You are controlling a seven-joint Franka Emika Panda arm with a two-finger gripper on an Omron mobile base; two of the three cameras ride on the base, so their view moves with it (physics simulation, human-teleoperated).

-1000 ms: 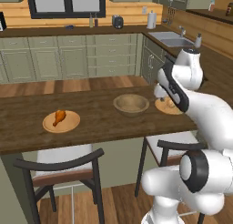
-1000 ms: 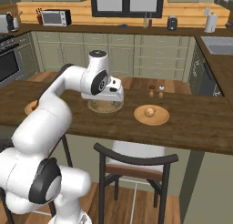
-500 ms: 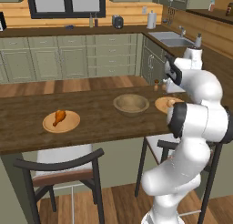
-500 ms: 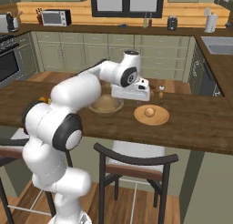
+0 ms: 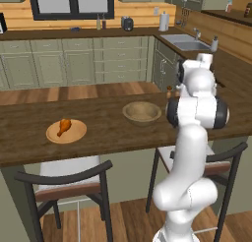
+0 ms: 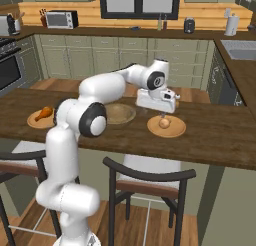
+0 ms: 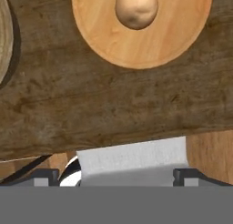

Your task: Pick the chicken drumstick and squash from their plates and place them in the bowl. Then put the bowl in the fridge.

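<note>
the robot's white hand hangs above the dark wooden table, over the far rim of a round, flat, light tan wooden plate. on that plate, just below and slightly toward the near table edge from the hand, sits the small pale tan-peach rounded squash; hand and squash are apart. in the hand view the squash lies at the top, ahead of the hand, near the middle of its plate, and the finger tips barely show at the bottom, so i cannot tell whether the hand is spread or pressed together.

to the hand's left in the right base view, just beside the squash's plate, stands the round, deep, tan-brown wooden bowl; in the left base view the bowl shows a paler inside. well beyond the bowl from the hand, toward the other end of the table, a second flat tan wooden plate carries the small orange-brown chicken drumstick, also seen in the right base view.
</note>
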